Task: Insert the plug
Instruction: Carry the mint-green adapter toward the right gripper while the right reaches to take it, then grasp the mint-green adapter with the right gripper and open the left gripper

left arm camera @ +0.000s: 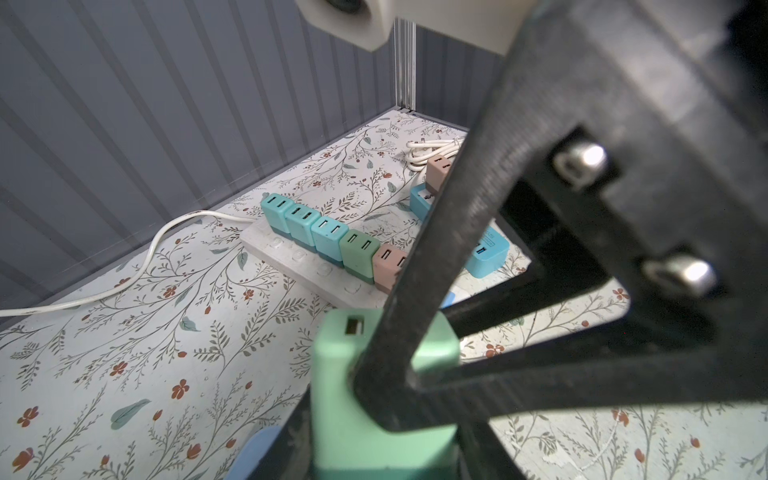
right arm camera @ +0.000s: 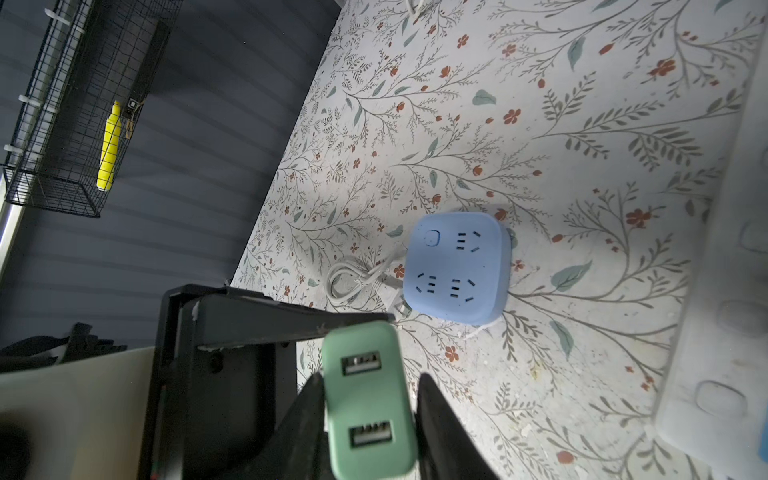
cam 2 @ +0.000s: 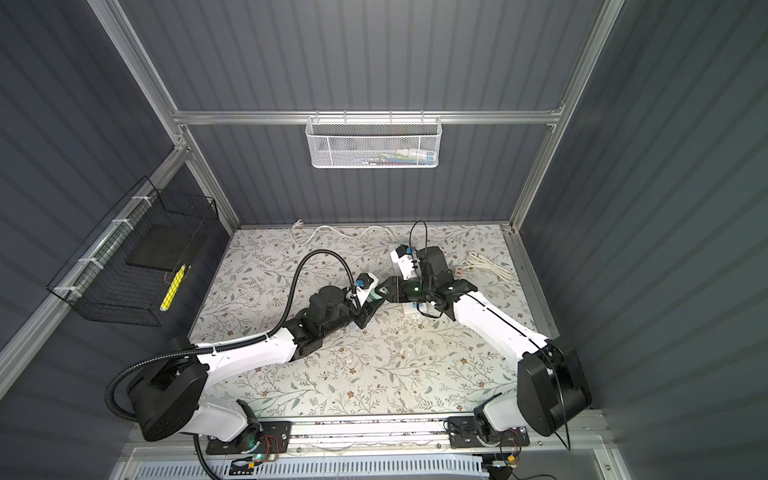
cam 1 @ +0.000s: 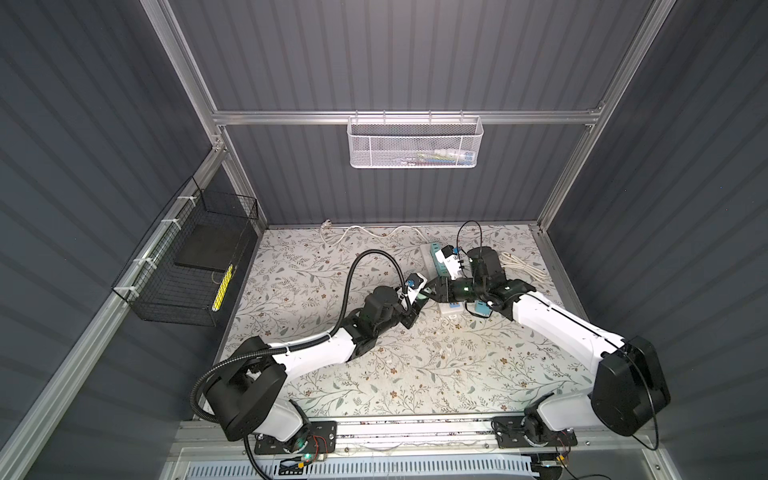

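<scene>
Plug (right arm camera: 370,399), mint green with rounded corners and two USB ports on its end face, sits where the two grippers meet over the middle of the table. The left gripper (cam 1: 419,302) is clamped tight on its lower body. The right gripper (cam 1: 433,291) brackets its sides closely with one finger (left arm camera: 399,316) touching, though I cannot tell whether that grip is firm. Beneath lies a floral tabletop (cam 1: 415,374), enclosed by grey ribbed walls (cam 1: 374,62) that carry a white mesh basket (cam 1: 413,141) and a black wire basket (cam 1: 187,257). Both top views hide most of the plug behind the wrists. The left wrist view most clearly shows the white power strip (left arm camera: 291,262) with its row of teal, green and tan chargers (left arm camera: 328,237) standing in it. The right wrist view alone shows a blue square socket block (right arm camera: 457,270) flat on the table beyond the plug.
</scene>
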### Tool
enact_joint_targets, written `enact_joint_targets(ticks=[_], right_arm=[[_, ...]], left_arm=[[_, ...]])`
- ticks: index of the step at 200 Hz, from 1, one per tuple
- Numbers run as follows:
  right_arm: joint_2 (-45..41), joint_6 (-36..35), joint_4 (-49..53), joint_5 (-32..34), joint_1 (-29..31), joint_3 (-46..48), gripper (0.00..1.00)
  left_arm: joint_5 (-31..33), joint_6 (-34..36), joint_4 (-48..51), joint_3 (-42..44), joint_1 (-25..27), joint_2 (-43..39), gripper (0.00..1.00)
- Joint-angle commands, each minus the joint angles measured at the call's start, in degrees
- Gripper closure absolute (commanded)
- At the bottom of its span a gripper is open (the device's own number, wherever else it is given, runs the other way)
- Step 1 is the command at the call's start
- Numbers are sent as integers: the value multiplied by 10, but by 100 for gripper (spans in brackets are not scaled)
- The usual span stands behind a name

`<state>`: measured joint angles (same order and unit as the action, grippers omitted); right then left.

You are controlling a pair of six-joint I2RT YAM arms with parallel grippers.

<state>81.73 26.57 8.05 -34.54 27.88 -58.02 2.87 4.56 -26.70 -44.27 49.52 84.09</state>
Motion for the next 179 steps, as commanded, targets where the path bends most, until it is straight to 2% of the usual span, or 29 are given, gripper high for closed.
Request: enact_joint_targets(ticks=[1,24,45,52,64,86,97,111,126,154,163,179], right_arm=[[8,8,-17,-20,7,-15,67],[9,6,-16,-20,11,-17,72],[6,7,-19,-15,14,-17,75],[6,8,-19,-13,14,-18,75],[3,8,-17,-6,16,-21,76],[0,8,-11,11,19,-30,77],[0,2,-3,32,22,-39,77],[3,-7,11,69,30,-49,77],[9,-21,19,126,48,-57,77],[37,-45,15,270,104,-69,77],[47,-48,-1,309,121,-67,77],[70,-46,-29,352,145,-69,78]], left_arm=[[-9,8,-18,2,4,-16,77],[-6,8,-15,1,4,-17,73],[1,5,-9,2,4,-24,63],[5,3,-6,2,3,-29,58],[23,-8,-9,13,4,-41,42],[70,-39,-25,47,3,-77,28],[93,-60,-24,67,3,-104,24],[152,-92,-8,94,3,-148,23],[258,-151,39,115,2,-194,16],[464,-331,238,113,0,-246,2],[495,-393,300,109,-3,-250,0],[510,-440,347,116,-10,-252,0]])
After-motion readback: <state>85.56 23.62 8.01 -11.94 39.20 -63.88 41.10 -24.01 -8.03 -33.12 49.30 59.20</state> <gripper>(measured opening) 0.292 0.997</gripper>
